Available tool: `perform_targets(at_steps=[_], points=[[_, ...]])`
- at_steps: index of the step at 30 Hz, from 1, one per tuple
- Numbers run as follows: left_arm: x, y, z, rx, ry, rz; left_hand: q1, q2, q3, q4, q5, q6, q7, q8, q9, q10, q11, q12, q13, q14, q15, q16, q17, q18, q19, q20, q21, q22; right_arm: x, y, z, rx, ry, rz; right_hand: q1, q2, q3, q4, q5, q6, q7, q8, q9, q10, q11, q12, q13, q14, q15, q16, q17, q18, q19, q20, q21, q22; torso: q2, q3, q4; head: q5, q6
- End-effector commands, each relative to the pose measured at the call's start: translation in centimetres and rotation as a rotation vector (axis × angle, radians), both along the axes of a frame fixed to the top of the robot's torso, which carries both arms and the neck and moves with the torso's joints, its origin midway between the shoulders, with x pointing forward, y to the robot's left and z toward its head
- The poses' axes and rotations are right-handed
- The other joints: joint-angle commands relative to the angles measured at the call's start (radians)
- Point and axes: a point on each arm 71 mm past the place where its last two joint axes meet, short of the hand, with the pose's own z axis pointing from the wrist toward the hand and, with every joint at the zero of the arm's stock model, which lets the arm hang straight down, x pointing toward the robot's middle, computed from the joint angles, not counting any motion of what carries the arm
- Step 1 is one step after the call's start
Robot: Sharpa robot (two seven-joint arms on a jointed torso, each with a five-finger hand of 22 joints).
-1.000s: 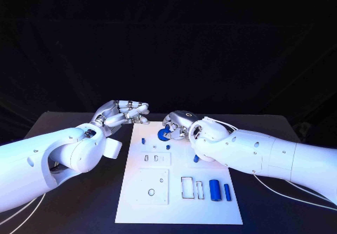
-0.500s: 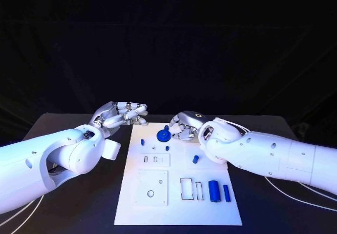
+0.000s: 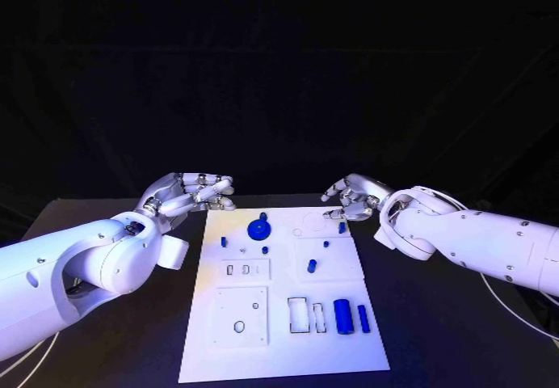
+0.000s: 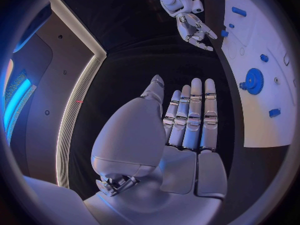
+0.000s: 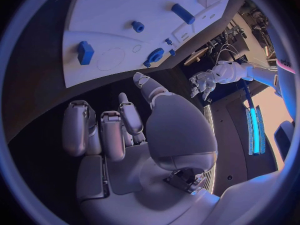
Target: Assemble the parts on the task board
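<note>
Black table (image 3: 105, 242) carries your task board (image 3: 285, 356); blue disc part (image 3: 258, 230) sits near its far edge. Your left hand (image 3: 192, 192) and right hand (image 3: 353, 198) flank that edge, fingers loosely apart, holding nothing.

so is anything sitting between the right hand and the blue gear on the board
Nothing visible does. The right hand hangs open off the far right corner of the task board, and the blue gear lies on the far part of the board with only white plate with circle outlines between them.
</note>
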Motion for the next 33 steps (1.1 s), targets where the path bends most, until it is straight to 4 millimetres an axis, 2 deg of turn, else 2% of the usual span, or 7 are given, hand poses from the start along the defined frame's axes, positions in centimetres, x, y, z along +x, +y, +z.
perform_targets(at_steps=[1,7,13,20,27,31,33], points=[[-0.1,-0.2,0.1,-0.012,-0.004,-0.037,0.005,0.007,-0.007,0.001,0.001,0.002,-0.001,-0.006,-0.001,-0.002,0.004,-0.005,0.001,-0.001,0.000,-0.003,-0.001,0.013,-0.001,0.001,-0.004,-0.001,-0.4,-1.0,-0.4,0.063,0.068,0.079,0.012,-0.001,-0.006,-0.005,0.000,-0.007,0.000,-0.008,-0.002,-0.005,-0.002,-0.005,0.000,0.075,0.004,0.009,0.136,0.013,-0.008,-0.002,-0.003,0.000,-0.005,0.0019,0.0015,-0.022,-0.009],[0.1,0.1,0.0,-0.008,-0.004,-0.027,0.008,0.008,-0.010,0.000,0.001,0.002,0.001,-0.009,-0.002,-0.001,0.004,-0.008,0.001,0.015,-0.002,-0.002,0.002,0.014,0.009,-0.001,0.000,-0.001,-0.6,-3.3,-1.6,0.022,0.074,0.052,0.015,-0.002,-0.009,-0.006,0.003,-0.009,0.001,-0.011,-0.003,-0.006,-0.001,-0.005,0.001,0.076,0.004,0.012,0.142,0.013,-0.007,-0.002,-0.004,0.001,-0.006,0.0034,-0.0017,-0.021,-0.010],[0.2,0.5,-0.1,-0.003,-0.002,-0.017,0.013,0.010,-0.009,-0.003,0.001,0.002,0.004,-0.011,-0.002,-0.001,0.005,-0.010,0.001,0.019,-0.002,-0.002,0.003,0.014,0.013,-0.002,0.001,-0.001,-0.6,-4.2,-3.3,0.002,0.096,0.018,0.012,-0.001,-0.016,-0.003,0.008,-0.014,0.006,-0.015,-0.005,-0.006,0.003,-0.004,0.002,0.077,0.007,0.014,0.145,0.013,-0.008,-0.001,-0.006,0.000,-0.007,0.0045,-0.0058,-0.017,-0.011],[0.3,0.6,-0.2,-0.001,-0.001,-0.013,0.015,0.011,-0.009,-0.003,0.001,0.002,0.004,-0.011,-0.002,-0.001,0.006,-0.010,0.001,0.020,-0.002,-0.002,0.004,0.014,0.014,-0.003,0.001,-0.001,-0.5,-4.3,-4.4,-0.014,0.099,-0.002,0.011,0.000,-0.021,-0.001,0.015,-0.015,0.008,-0.016,-0.006,-0.003,0.005,0.000,0.007,0.078,0.009,0.017,0.152,0.012,-0.004,0.000,-0.002,0.006,-0.005,0.0049,-0.0038,-0.017,-0.010],[0.2,0.8,-0.2,0.000,0.002,-0.013,0.016,0.012,-0.009,-0.004,0.001,0.002,0.004,-0.011,-0.002,-0.001,0.006,-0.010,0.001,0.021,-0.002,-0.002,0.004,0.014,0.014,-0.003,0.001,-0.001,-0.2,-4.2,-4.7,-0.021,0.094,-0.021,0.010,0.005,-0.025,0.002,0.023,-0.012,0.009,-0.016,-0.006,0.007,0.006,0.011,0.019,0.081,0.010,0.024,0.164,0.009,0.005,0.002,0.008,0.020,-0.005,0.0048,-0.0055,-0.009,-0.014],[0.2,0.8,-0.2,0.001,0.003,-0.012,0.016,0.012,-0.009,-0.004,0.001,0.002,0.004,-0.011,-0.002,-0.001,0.006,-0.010,0.001,0.021,-0.002,-0.002,0.004,0.014,0.014,-0.003,0.001,-0.001,-0.1,-4.2,-4.7,-0.024,0.094,-0.029,0.011,0.010,-0.027,0.003,0.027,-0.005,0.009,-0.013,-0.005,0.012,0.006,0.016,0.025,0.083,0.010,0.026,0.169,0.007,0.010,0.002,0.012,0.026,-0.005,0.0040,-0.0051,-0.009,-0.016],[0.2,0.8,-0.2,0.001,0.003,-0.013,0.016,0.012,-0.009,-0.004,0.001,0.002,0.004,-0.011,-0.002,-0.001,0.006,-0.010,0.001,0.021,-0.002,-0.002,0.004,0.014,0.014,-0.003,0.001,-0.001,-0.1,-4.2,-4.8,-0.027,0.094,-0.030,0.010,0.015,-0.029,0.006,0.028,0.009,0.007,-0.006,-0.003,0.022,0.004,0.027,0.037,0.083,0.010,0.028,0.172,0.007,0.012,0.003,0.014,0.029,-0.004,0.0041,-0.0057,-0.012,-0.013]])
